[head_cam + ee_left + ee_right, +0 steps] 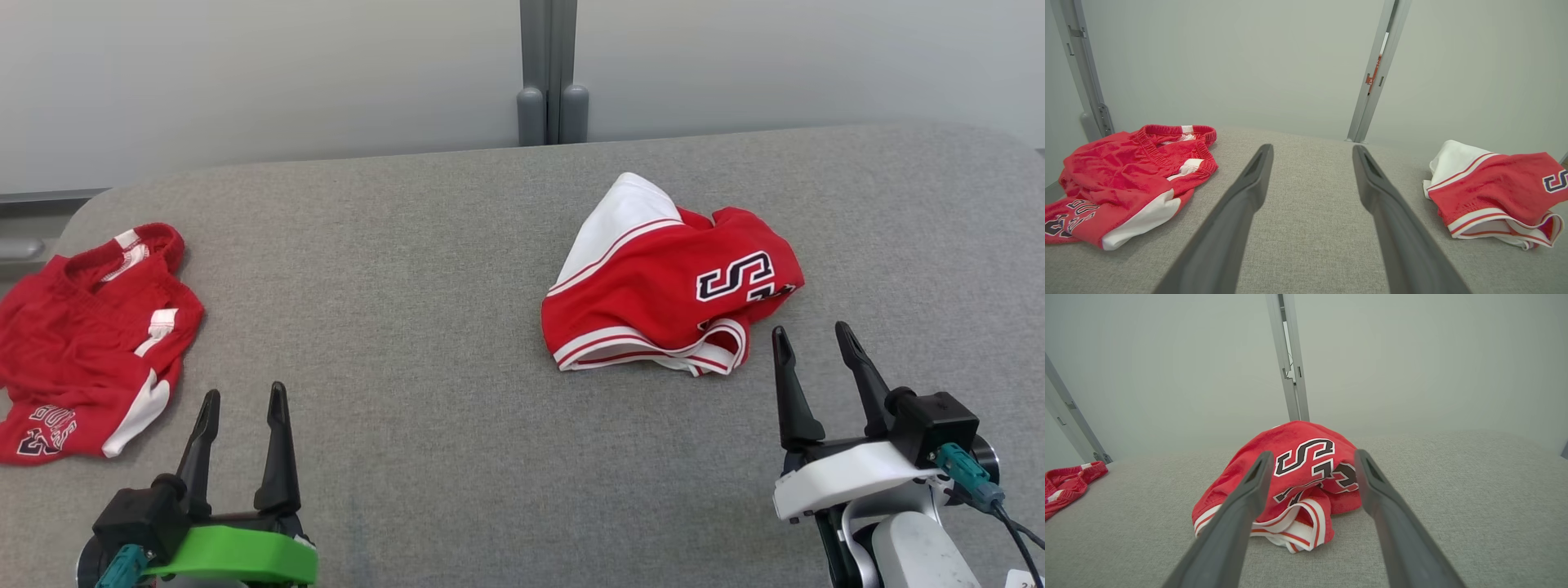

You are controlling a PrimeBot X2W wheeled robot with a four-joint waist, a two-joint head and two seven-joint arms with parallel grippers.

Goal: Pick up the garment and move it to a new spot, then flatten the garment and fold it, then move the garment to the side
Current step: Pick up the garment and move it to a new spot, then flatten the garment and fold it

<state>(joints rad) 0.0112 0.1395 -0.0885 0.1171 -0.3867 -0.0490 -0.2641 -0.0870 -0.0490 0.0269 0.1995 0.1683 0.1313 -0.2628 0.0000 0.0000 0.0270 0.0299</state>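
A crumpled red-and-white garment (669, 286) lies in a heap right of centre on a grey fabric-covered surface (424, 310), towards its far half. A white panel is turned up at the heap's far left, a striped red-and-white hem curls along its near edge, and a dark letter "S" outlined in white shows on top. The robot's right gripper (811, 328) rests at the near right, its two long dark fingers spread apart and holding nothing. Its fingertips point at the garment's near right corner, just beside the striped hem and, as far as the head view shows, not touching it. From the right wrist, the heap sits just beyond and between the parted fingers. The left gripper (245, 390) sits at the near left, its fingers likewise apart and empty over bare cloth. A pair of red shorts (90, 335) with an elastic waistband, white trim and dark lettering is rumpled at the surface's left edge, just left of that gripper and well apart from the garment. A pale wall (245, 73) runs behind the far edge, split by a grey upright post (549, 73).
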